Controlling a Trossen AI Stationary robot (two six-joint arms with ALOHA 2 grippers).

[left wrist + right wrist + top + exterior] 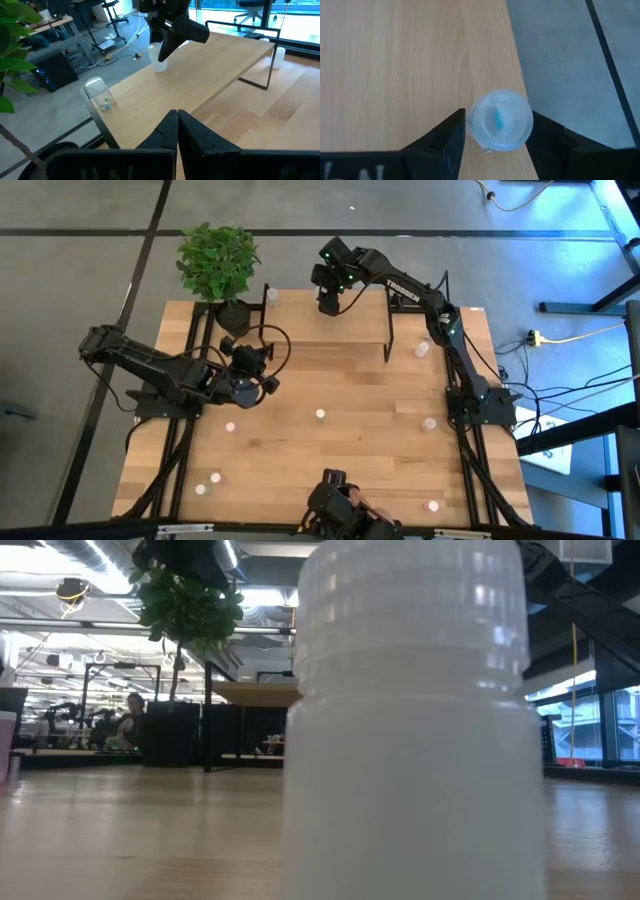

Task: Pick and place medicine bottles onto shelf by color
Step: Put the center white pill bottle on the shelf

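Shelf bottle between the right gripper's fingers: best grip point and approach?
Grip the bottle across its round cap, coming straight down from above. It stands upright near the edge of the shelf, and the right gripper already straddles it with fingers either side.

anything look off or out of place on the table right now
Nothing spilled or tipped. One oddity: a medicine bottle stands right against the low camera, blocking the middle of that view. The right end effector straddles a bottle close to the shelf edge, which looks deliberate.
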